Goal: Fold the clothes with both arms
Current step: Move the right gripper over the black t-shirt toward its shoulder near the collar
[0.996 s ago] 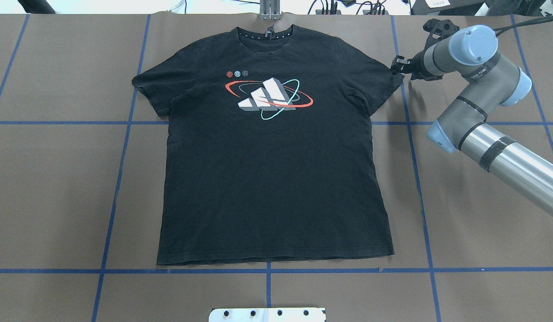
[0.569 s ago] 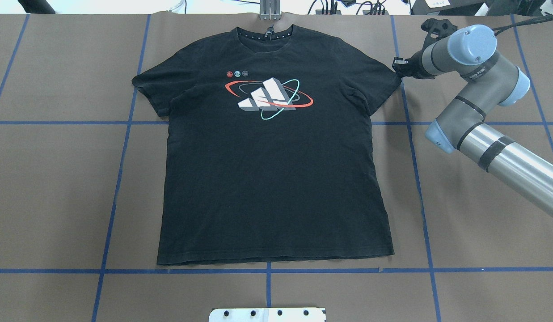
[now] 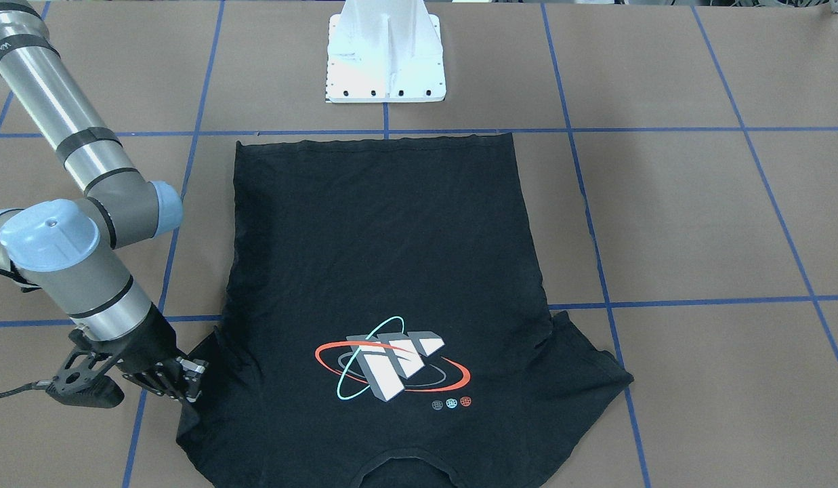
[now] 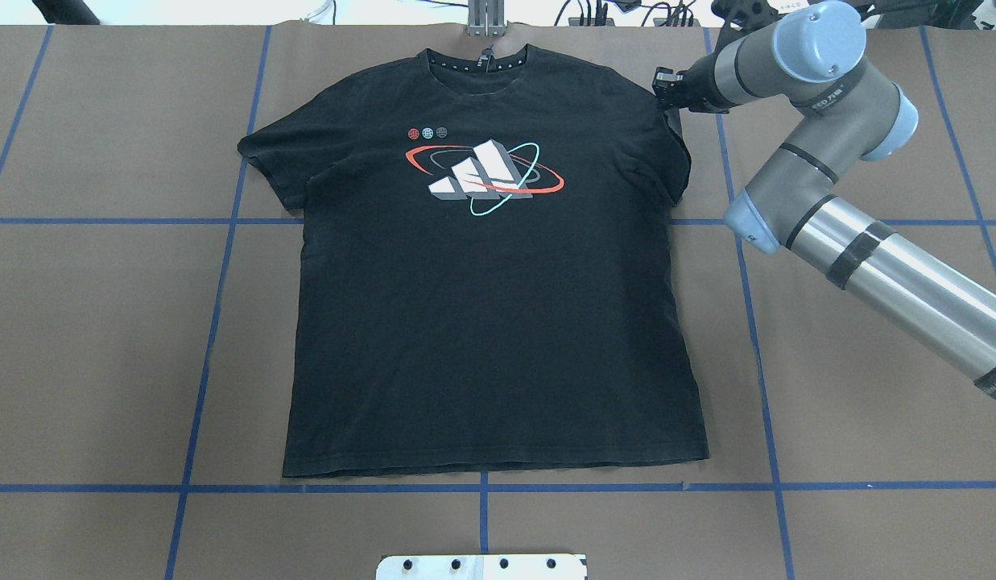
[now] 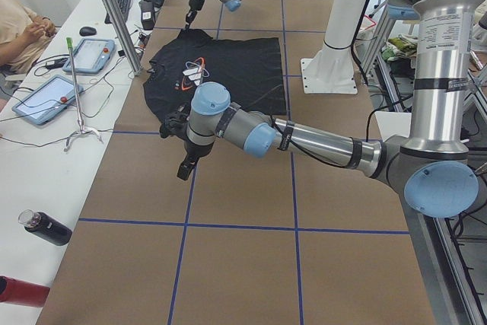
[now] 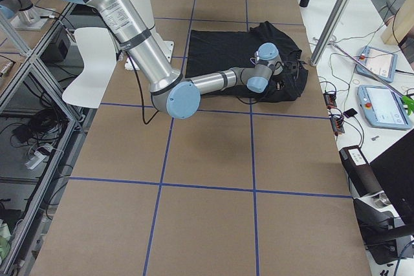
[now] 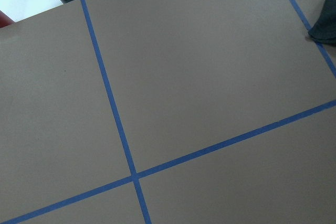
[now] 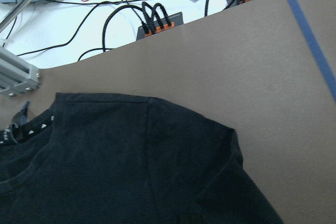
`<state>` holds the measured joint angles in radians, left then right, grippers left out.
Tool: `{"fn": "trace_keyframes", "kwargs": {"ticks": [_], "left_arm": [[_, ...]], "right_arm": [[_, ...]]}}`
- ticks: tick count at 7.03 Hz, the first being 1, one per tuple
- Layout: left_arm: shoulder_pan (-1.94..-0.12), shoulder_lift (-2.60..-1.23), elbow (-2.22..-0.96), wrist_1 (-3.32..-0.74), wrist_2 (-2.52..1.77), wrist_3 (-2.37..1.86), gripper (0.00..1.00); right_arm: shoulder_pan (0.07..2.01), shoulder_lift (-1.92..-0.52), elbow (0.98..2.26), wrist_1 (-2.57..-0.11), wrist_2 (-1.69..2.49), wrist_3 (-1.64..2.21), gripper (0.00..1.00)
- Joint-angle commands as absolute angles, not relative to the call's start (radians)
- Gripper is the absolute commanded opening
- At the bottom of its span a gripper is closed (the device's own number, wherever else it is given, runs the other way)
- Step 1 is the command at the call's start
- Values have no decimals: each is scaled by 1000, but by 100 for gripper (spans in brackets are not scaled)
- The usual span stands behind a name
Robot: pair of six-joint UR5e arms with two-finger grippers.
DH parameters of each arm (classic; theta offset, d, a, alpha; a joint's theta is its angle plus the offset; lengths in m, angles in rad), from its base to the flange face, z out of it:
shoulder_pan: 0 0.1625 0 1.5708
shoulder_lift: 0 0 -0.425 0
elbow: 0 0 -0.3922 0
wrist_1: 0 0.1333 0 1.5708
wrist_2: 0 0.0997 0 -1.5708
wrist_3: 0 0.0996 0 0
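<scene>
The black T-shirt lies flat, print up, collar toward the far edge. My right gripper is shut on the shirt's right sleeve and holds it lifted and drawn in toward the shoulder; it also shows in the front view. The right wrist view looks down on the shoulder and sleeve, with no fingers in frame. My left gripper shows only in the exterior left view, above the bare table short of the other sleeve. I cannot tell whether it is open or shut. The left wrist view shows a corner of the shirt.
The brown table has a grid of blue tape lines. The white pedestal base stands at the shirt's hem side. A metal clamp and cables sit at the far edge. Tablets, bottles and an operator are beside it.
My right gripper has moved left and toward the far edge. The right sleeve, which lay spread out flat, is now pulled in against the shoulder. The rest of the shirt has not moved.
</scene>
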<state>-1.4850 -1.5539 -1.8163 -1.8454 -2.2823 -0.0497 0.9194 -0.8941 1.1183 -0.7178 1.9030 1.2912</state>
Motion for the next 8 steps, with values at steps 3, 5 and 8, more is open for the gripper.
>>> {"fn": "trace_keyframes", "kwargs": {"ticks": [3,5,8], "left_arm": [[-1485,-1554,-1815,-1845,-2281,-49,100],[-1485,-1554,-1815,-1845,-2281,-49,100],[-1479,-1557,-1813,-1870,-2305,-54,100]], "right_arm": [[802,-753,1031,-781,1775,1368,0],[776,-727,1002,-781,1737,1387,0],[767,-715,968,-781,1698,1394,99]]}}
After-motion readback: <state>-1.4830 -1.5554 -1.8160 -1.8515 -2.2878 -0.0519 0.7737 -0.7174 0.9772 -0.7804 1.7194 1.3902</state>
